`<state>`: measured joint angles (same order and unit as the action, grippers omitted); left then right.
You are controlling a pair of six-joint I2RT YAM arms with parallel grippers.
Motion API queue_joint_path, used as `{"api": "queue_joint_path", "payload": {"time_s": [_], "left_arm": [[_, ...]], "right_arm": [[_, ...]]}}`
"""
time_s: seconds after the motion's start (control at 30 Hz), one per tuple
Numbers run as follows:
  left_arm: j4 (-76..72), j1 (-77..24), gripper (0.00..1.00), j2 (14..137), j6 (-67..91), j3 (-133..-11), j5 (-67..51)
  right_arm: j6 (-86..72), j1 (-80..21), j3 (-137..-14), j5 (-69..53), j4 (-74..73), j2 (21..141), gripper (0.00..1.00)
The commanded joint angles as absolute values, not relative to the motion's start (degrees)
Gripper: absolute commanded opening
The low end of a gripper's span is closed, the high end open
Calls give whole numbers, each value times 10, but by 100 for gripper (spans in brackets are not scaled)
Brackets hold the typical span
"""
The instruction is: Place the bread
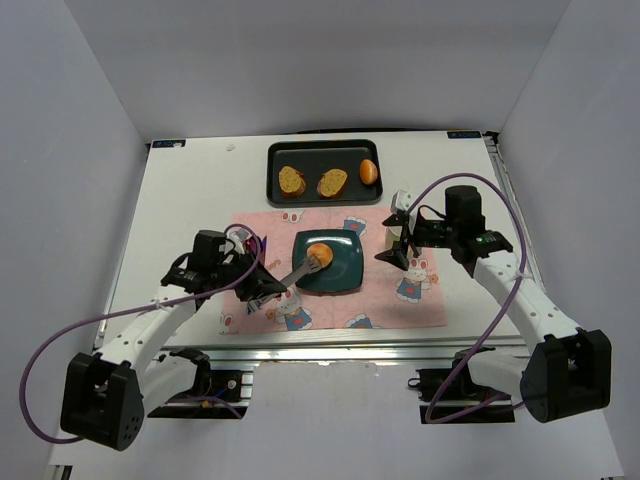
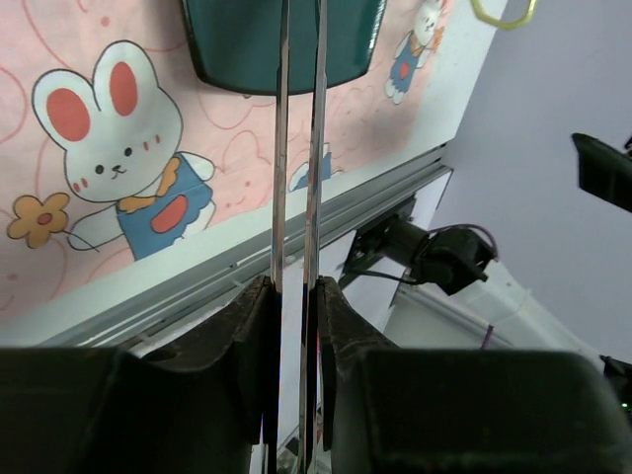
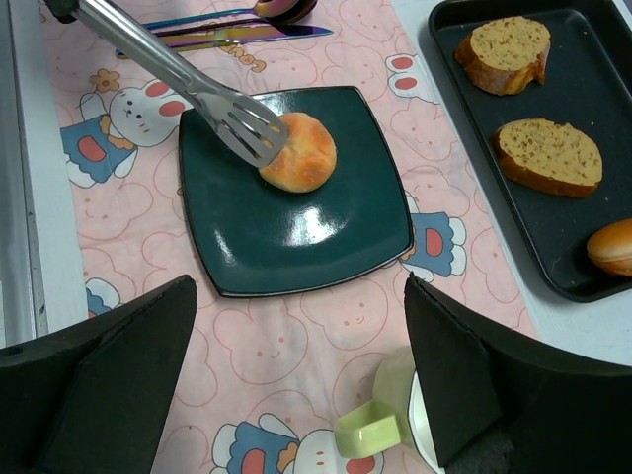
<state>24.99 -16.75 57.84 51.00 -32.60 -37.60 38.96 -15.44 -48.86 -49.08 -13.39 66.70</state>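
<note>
teal plate [image 3: 296, 247] holds the bread [image 3: 299, 153]; left claw [image 2: 293, 288] clamps tongs [image 3: 168, 69] touching it; right claw [image 3: 298, 288] gapes

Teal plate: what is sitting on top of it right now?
The bread sits on the plate, with the slotted head of the tongs against it; the rest of the plate is bare. Whether a second tong blade lies beneath the bread is hidden.
</note>
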Motion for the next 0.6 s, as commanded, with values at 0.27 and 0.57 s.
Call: {"api": "queue_joint_path", "payload": {"time_s": [0.27, 0.57], "left_arm": [[294, -173, 44, 610, 436, -368, -377], [315, -173, 50, 587, 434, -369, -370]], "right_arm": [[376, -152, -489, -501, -131, 644, 89], [377, -153, -490, -507, -134, 647, 89]]}}
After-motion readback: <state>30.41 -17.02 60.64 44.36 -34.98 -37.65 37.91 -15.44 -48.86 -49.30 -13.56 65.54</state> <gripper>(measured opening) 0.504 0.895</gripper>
